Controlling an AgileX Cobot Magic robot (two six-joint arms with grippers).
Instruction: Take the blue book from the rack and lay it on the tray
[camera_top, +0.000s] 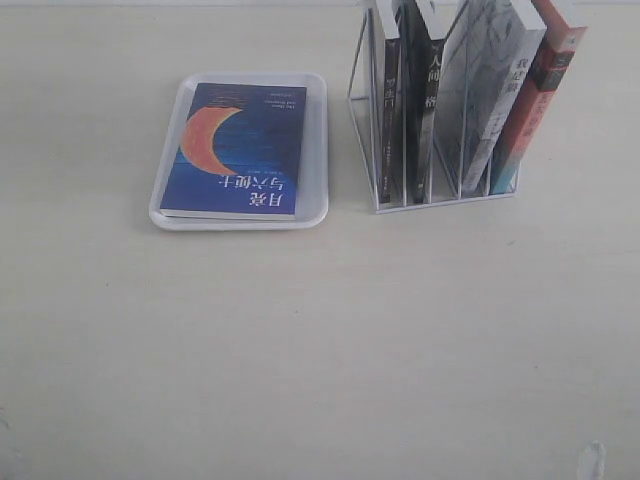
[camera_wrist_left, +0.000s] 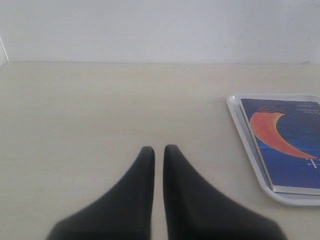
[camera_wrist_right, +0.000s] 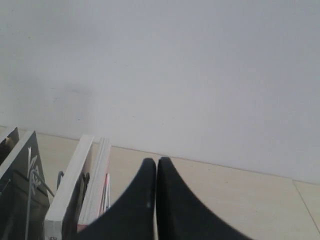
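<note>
The blue book (camera_top: 240, 150) with its orange crescent lies flat, cover up, inside the white tray (camera_top: 316, 150) at the left of the table. In the left wrist view the blue book (camera_wrist_left: 290, 150) and the tray (camera_wrist_left: 246, 131) sit off to one side. My left gripper (camera_wrist_left: 159, 148) hovers over bare table beside them, its black fingers nearly touching and holding nothing. The white wire rack (camera_top: 372, 150) stands to the right of the tray. My right gripper (camera_wrist_right: 156, 161) is shut and empty, above and beside the tops of the racked books (camera_wrist_right: 75, 190). Neither gripper shows in the exterior view.
Several upright books remain in the rack: black-spined ones (camera_top: 392, 120), a grey-white one (camera_top: 505, 100) and a red-orange-spined one (camera_top: 540, 90). A white wall (camera_wrist_right: 175, 75) rises behind the table.
</note>
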